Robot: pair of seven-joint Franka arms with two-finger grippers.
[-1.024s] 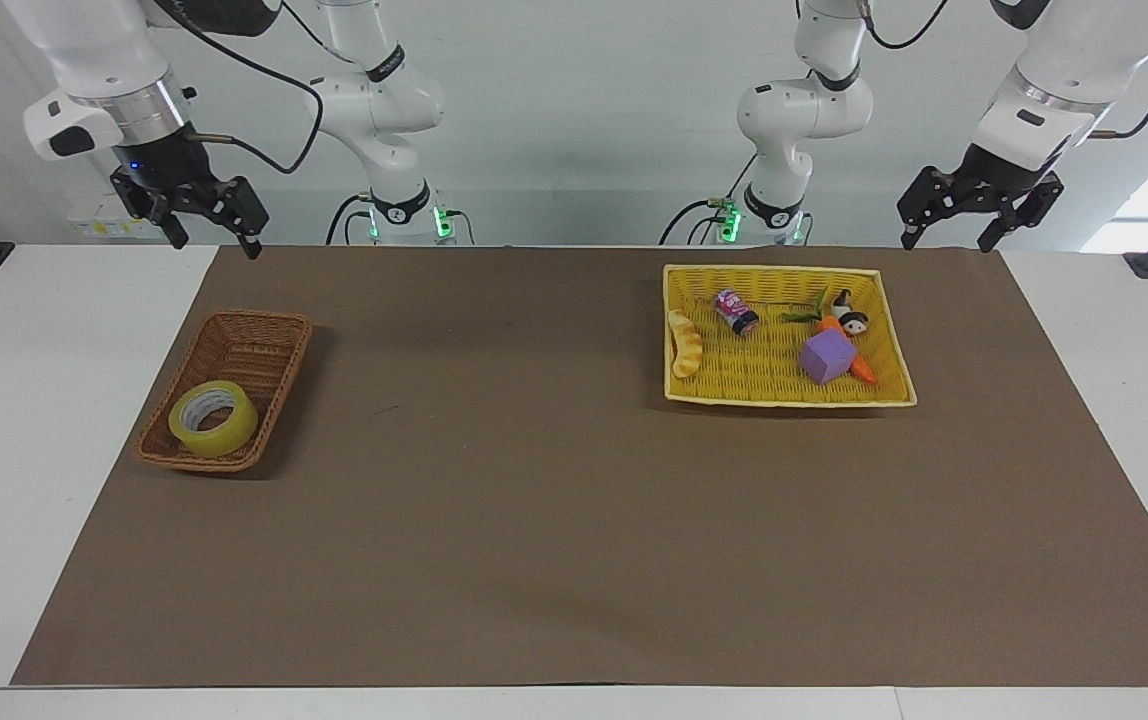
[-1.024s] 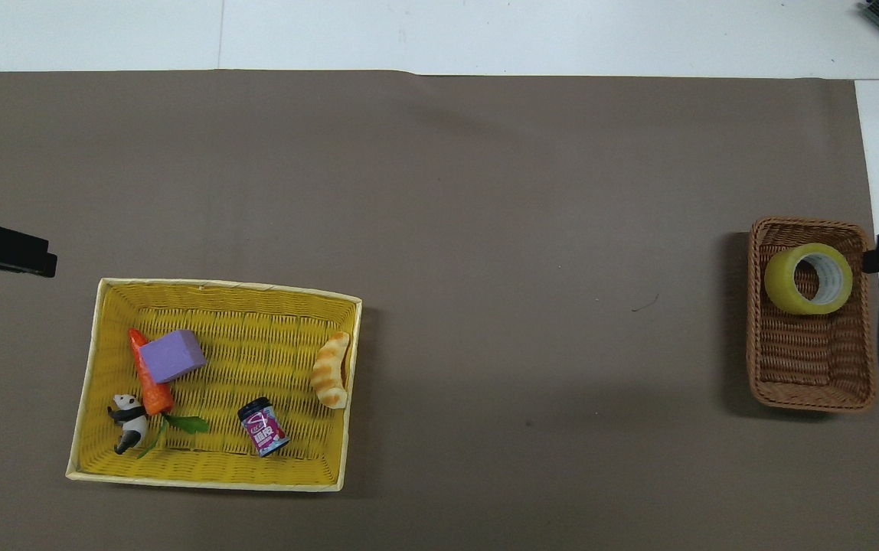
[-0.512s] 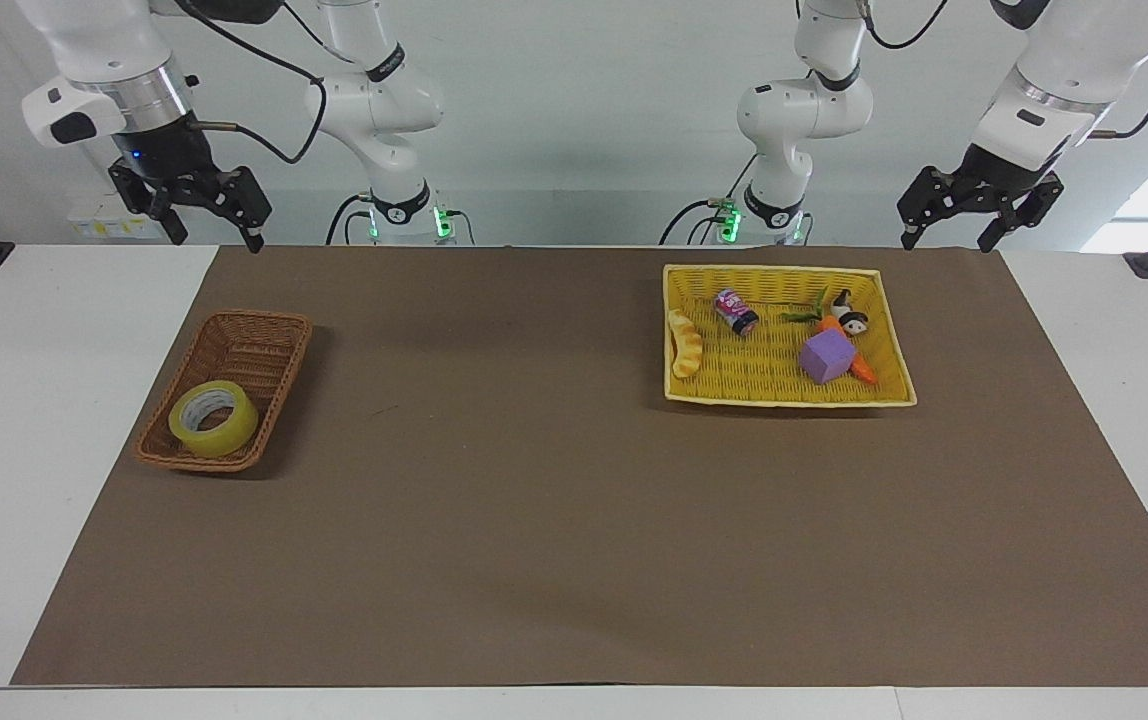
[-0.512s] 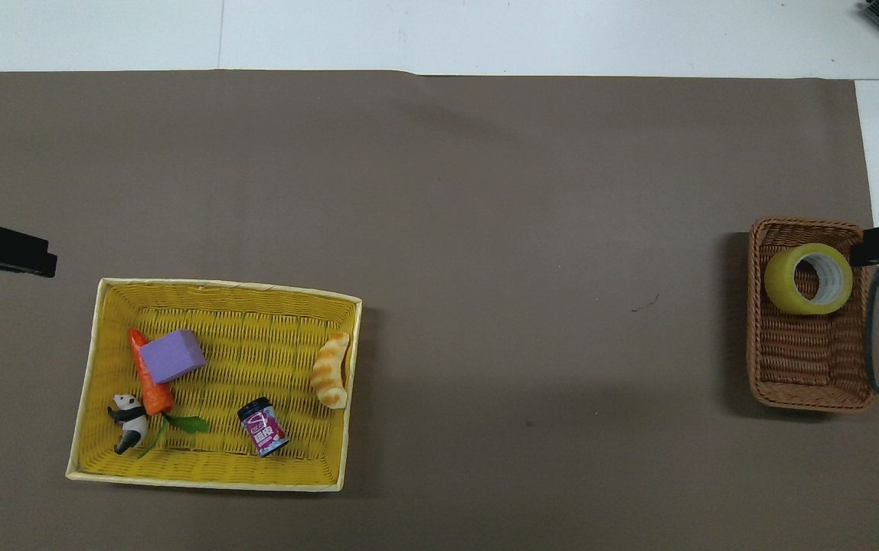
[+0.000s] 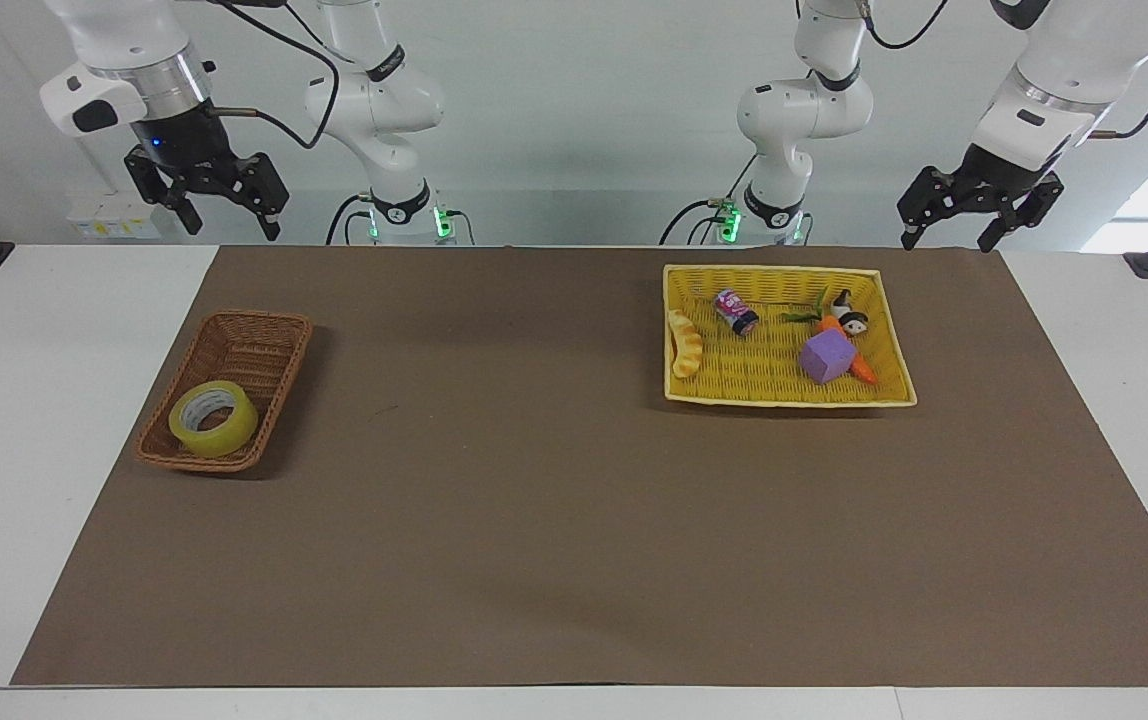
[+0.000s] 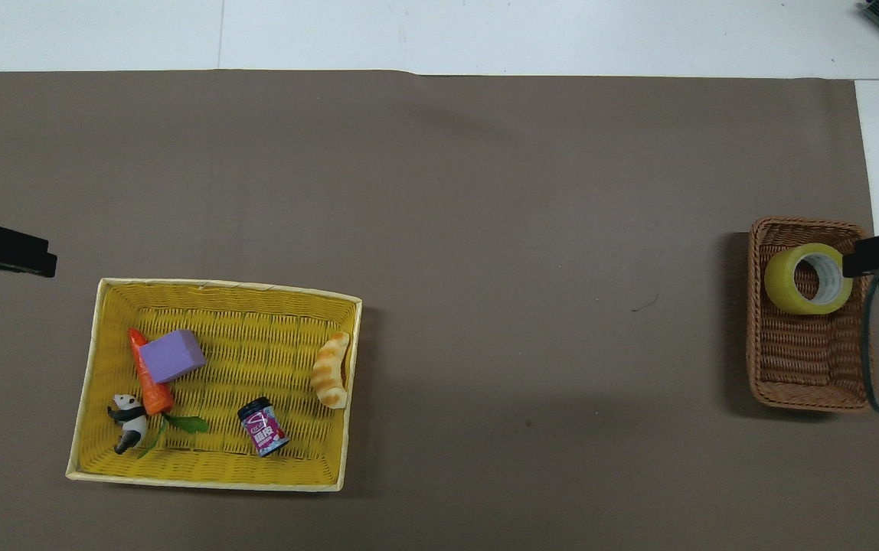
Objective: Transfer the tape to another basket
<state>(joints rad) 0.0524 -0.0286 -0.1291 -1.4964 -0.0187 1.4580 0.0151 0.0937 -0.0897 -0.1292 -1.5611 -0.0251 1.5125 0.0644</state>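
Two baskets are sitting on the brown mat. At the right arm's end, the tape is lying in the brown wicker basket, at the end of it farther from the robots. Toward the left arm's end, the yellow basket is holding a purple cube, carrot, panda figure, small jar and bread piece. Right gripper is hanging up in the air over the brown basket's end of the table, fingers spread wide, gripping nothing. Left gripper is waiting likewise over the mat's left end, fingers apart and empty.
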